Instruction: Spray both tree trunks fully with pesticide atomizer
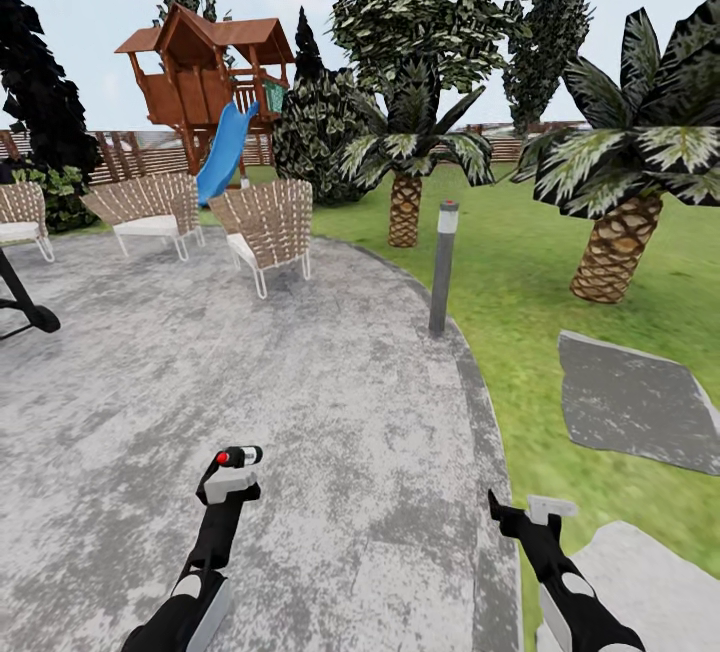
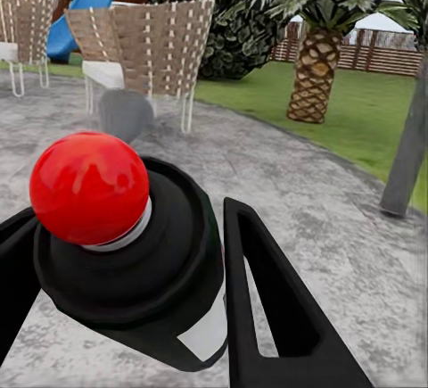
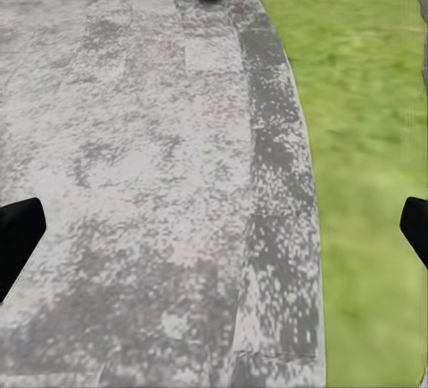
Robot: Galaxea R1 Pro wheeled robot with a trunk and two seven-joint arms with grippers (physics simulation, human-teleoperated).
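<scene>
Pesticide atomizer (image 1: 232, 470) sits up in the left gripper (image 1: 226, 477), low and left of centre in the head view, black body lying sideways with a red tip showing over grey paving (image 1: 300, 382). Right gripper (image 1: 525, 517) hangs empty near the paving's curved edge, beside the grass (image 1: 540, 282). Ahead, a grey bollard lamp (image 1: 442, 267) stands at that edge, right in the line toward two short palms (image 1: 405, 197). Three wicker chairs (image 1: 265, 227) line the far left, with the wooden playhouse (image 1: 205, 72) and blue slide (image 1: 225, 152) behind them, dark conifers beyond, a slatted fence at the back. Two stone slabs (image 1: 630, 402) lie in the lawn at right. Over to the left wrist view: the atomizer (image 2: 134, 254) is pinched between two black fingers (image 2: 267, 308), its red cap right in the lens and covering much of the ground; two chairs, one palm trunk and the lamp post show past it, the lamp cut off at the frame edge. Right wrist view: fingertips (image 3: 18, 236) spread wide at either side with bare paving between, the lamp's base just poking in at the far end.
</scene>
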